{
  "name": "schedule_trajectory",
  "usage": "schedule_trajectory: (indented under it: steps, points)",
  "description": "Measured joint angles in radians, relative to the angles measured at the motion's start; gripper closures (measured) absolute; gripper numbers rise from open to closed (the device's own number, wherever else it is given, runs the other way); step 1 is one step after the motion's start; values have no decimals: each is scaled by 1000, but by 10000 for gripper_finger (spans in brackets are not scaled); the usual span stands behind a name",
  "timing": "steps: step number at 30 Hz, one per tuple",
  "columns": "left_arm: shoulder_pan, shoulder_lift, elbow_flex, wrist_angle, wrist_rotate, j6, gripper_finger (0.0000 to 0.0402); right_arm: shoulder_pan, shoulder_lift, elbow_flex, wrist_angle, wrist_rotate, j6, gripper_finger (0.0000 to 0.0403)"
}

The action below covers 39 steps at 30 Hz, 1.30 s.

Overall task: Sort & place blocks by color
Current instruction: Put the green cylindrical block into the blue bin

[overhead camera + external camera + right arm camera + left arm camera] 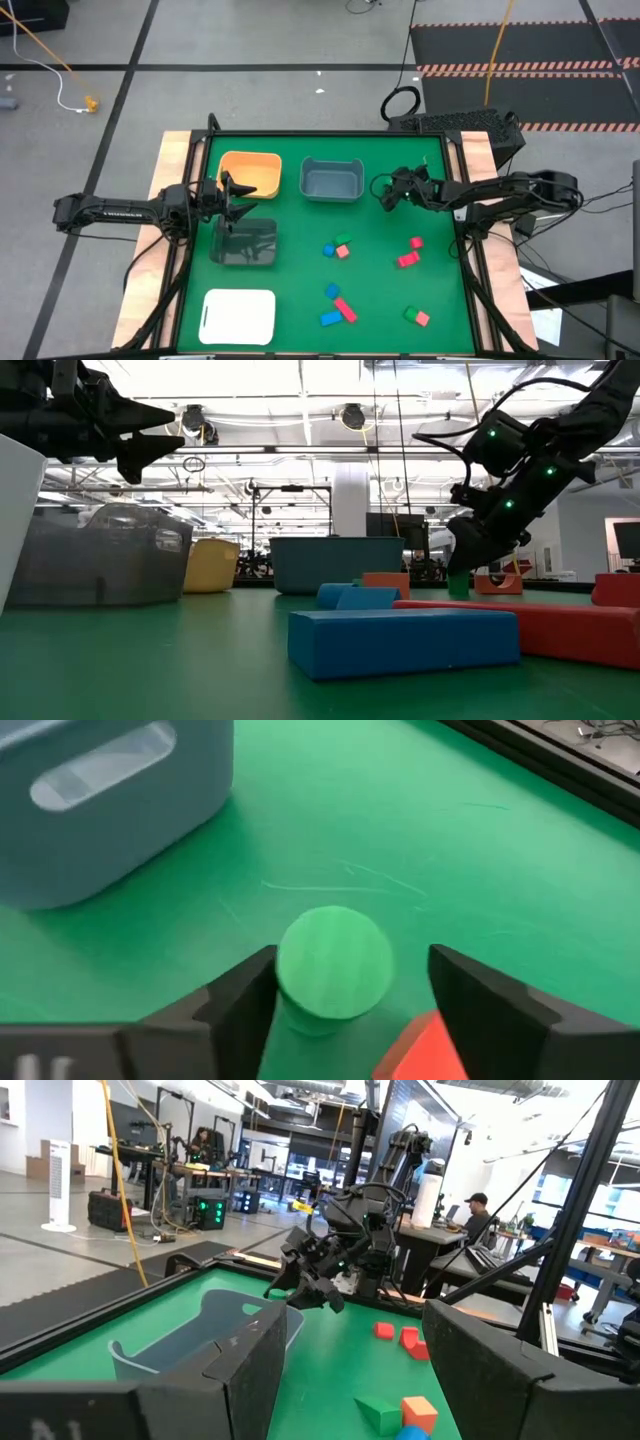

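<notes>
my right gripper [345, 995] hangs beside the grey plastic bin [331, 180], fingers apart around a round green block [333, 963], seemingly not clamped. my left gripper [236, 196] waits, fingers spread, above the clear bin [243, 243]. small red, blue and green blocks [338, 310] lie scattered on the green mat [380, 280].

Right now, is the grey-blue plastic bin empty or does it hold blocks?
Empty: the high view shows only bare floor inside the grey-blue plastic bin.
</notes>
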Motion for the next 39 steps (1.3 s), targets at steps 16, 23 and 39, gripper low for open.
schedule_trajectory:
  steps: [16,23,39]
  points:
    - [0,0,0,0,0,0,165,0,-18,0,167,-114,0,292]
    - [0,0,0,0,0,0,165,0,-130,0,333,-156,-75,292]
    - [0,0,0,0,0,0,165,43,84,0,795,-367,-119,292]
